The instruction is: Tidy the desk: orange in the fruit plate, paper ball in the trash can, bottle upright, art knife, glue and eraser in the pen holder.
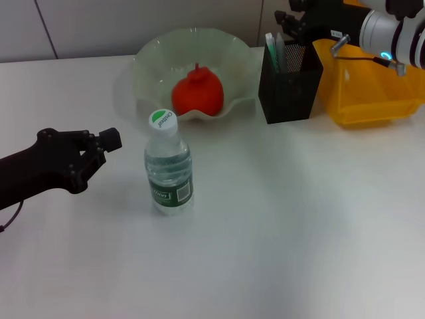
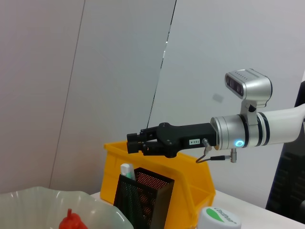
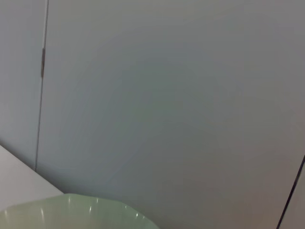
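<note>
Bottle, small and clear plastic with a dark green label and a green-topped white cap, stands upright on the white bench at centre left of the head view. Its cap also shows at the lower edge of the left wrist view.

Just left of it, at the left edge of the head view, the black left tool hovers low over the bench, apart from the bottle; its fingers are nearly closed.

Behind the bottle, in the upper middle, the squat red-orange orange lies inside the wide pale-green translucent fruit plate with its wavy rim.

To the plate's right stands the tall square black mesh pen holder, with pale green and white items sticking up out of it.

Touching the holder's right side is the bright yellow rectangular trash can, in the upper right.

The right tool hangs above the pen holder at the top right of the head view. In the left wrist view the same black tool appears over the holder and bin, its fingers partly open with nothing seen between them.
</note>
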Controlling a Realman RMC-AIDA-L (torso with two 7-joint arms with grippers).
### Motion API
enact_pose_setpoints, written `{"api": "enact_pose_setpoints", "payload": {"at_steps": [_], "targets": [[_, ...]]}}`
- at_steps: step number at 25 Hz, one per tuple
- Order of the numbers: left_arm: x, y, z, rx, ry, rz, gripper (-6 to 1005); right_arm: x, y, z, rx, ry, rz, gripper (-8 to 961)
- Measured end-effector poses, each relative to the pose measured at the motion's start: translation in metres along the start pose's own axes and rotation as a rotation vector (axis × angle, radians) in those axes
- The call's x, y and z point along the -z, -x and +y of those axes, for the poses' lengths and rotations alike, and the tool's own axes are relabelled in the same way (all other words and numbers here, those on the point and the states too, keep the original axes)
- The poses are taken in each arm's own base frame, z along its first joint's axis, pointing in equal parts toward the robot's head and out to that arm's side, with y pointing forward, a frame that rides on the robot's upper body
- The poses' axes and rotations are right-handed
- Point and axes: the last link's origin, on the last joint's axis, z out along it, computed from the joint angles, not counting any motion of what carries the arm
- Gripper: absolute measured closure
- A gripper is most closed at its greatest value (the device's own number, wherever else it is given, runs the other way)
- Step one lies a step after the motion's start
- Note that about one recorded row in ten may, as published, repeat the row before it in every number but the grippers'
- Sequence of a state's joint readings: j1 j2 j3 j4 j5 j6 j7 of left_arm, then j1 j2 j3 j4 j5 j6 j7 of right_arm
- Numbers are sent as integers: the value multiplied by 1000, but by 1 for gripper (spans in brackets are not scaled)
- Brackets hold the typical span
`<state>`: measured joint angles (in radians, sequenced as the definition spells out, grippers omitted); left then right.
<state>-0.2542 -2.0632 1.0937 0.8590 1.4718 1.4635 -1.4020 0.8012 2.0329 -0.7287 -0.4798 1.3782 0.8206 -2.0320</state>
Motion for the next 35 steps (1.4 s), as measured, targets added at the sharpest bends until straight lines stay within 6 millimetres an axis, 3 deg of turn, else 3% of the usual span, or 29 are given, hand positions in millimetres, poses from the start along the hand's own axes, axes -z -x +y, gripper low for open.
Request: {"api": "enact_pose_setpoints", "payload": {"at_steps": [16,25,35], "targets": [[-1,-2,-1,-8,3,1,904,7,10,5,5,0,-19,621],[-2,-4,-1,-24,5,1,903,27,14,1,-30,8,-51,621],[-1,-11,-3,-58,2,8,902,53,38,24,-72,173,-102,629]]}}
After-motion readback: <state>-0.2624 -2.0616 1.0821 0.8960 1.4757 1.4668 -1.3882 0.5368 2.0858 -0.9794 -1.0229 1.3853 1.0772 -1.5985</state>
